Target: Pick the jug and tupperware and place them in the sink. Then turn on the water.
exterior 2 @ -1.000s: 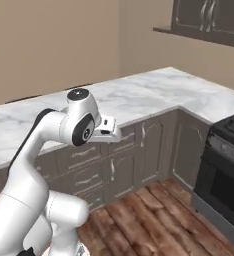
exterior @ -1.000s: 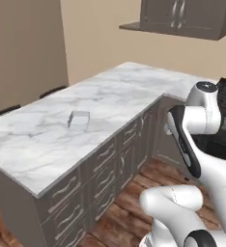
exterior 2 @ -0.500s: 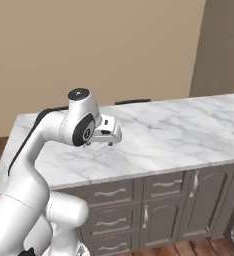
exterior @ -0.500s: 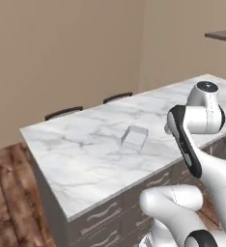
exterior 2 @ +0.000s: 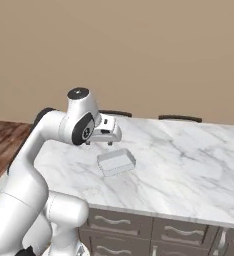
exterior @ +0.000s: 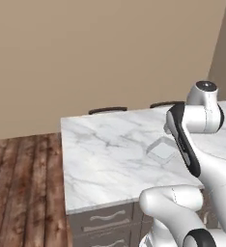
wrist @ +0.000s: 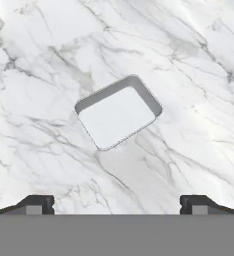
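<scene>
The tupperware (exterior: 162, 150) is a shallow, pale translucent rectangular container lying empty on the white marble counter (exterior: 100, 159). In the right base view the tupperware (exterior 2: 116, 162) lies just below and in front of my gripper (exterior 2: 104, 137). In the hand view the tupperware (wrist: 119, 111) lies turned at an angle, ahead of my gripper (wrist: 118, 202). The two dark fingertips (wrist: 39, 202) stand far apart with nothing between them, above the counter and clear of the container. The gripper is open. The jug and the sink are out of view.
The counter ends at a left edge (exterior: 63, 159) with wooden floor (exterior: 23, 183) beyond it. Two dark chair backs (exterior 2: 179, 118) stand behind the far edge against a beige wall. Grey drawers (exterior 2: 154, 232) run under the near edge.
The base has driven, so the whole scene has shifted in both base views. The tupperware now sits nearer, right under the hand. The gripper has stayed open.
</scene>
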Tool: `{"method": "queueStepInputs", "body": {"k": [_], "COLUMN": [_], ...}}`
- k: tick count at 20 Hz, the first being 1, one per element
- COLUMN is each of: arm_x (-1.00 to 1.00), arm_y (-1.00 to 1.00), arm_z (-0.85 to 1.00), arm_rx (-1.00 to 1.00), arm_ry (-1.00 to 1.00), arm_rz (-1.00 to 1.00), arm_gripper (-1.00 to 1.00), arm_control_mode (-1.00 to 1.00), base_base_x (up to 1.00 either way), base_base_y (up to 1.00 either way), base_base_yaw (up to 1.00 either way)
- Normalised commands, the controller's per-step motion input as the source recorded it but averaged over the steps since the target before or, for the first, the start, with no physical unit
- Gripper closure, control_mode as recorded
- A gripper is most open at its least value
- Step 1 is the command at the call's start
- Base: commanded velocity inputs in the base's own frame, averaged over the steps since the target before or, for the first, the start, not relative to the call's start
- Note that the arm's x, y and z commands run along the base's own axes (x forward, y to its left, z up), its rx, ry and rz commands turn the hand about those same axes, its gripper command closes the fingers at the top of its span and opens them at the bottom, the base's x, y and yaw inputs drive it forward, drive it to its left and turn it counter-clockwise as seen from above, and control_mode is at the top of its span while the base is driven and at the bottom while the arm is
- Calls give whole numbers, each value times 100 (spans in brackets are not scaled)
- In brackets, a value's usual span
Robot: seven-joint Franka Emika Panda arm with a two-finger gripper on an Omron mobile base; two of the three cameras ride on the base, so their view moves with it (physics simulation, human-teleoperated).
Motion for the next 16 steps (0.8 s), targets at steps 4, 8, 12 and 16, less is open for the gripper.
{"method": "queueStepInputs", "body": {"k": [4,8,12,16], "arm_x": [0,0,0,66], "arm_y": [0,0,0,-3], "arm_z": [0,0,0,-42], "arm_rx": [0,0,0,10], "arm_ry": [0,0,0,0], "arm_rz": [0,0,0,5], "arm_gripper": [-100,-100,-100,-100], "arm_control_mode": [100,100,-100,-100], "base_base_x": [100,53,0,0], "base_base_y": [-6,-8,0,0], "base_base_yaw": [61,28,0,0]}}
